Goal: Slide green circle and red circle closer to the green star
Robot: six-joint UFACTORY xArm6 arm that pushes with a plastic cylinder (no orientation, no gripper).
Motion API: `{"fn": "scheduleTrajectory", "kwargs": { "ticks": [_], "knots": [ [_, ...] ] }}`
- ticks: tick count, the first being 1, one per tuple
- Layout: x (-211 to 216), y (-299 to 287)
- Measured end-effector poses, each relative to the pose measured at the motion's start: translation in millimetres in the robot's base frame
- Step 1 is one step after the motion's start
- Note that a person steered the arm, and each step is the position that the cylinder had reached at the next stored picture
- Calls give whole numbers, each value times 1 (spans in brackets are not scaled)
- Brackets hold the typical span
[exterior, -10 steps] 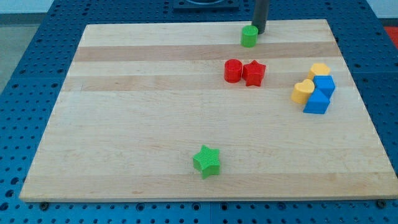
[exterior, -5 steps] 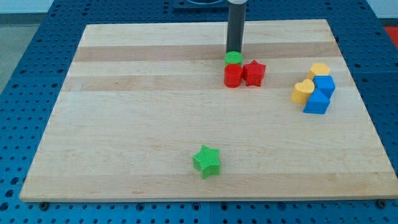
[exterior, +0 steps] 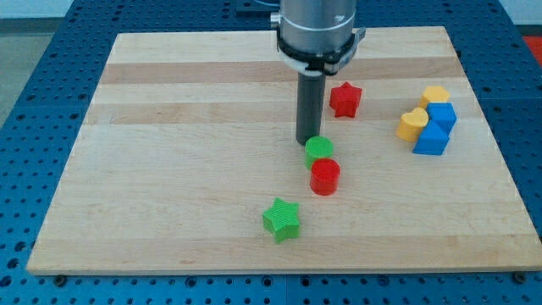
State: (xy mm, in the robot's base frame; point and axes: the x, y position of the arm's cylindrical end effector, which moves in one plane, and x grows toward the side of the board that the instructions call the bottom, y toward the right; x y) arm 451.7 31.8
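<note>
The green circle sits near the board's middle, touching the red circle just below it. The green star lies lower left of them, a short gap from the red circle. My tip stands right against the green circle's upper left side. The arm's grey body hangs over the view's top.
A red star lies to the upper right of my tip. At the view's right a cluster holds two yellow blocks and two blue blocks. The wooden board rests on a blue perforated table.
My tip has moved toward the view's bottom, pushing the green circle and the red circle down toward the green star. The red star has stayed put.
</note>
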Motion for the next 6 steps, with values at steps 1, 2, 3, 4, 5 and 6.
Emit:
{"fn": "scheduleTrajectory", "kwargs": {
  "ticks": [1, 2, 3, 4, 5, 6],
  "knots": [
    [16, -5],
    [18, -5],
    [18, 1],
    [8, 12],
    [2, 28],
    [9, 41]
  ]
}}
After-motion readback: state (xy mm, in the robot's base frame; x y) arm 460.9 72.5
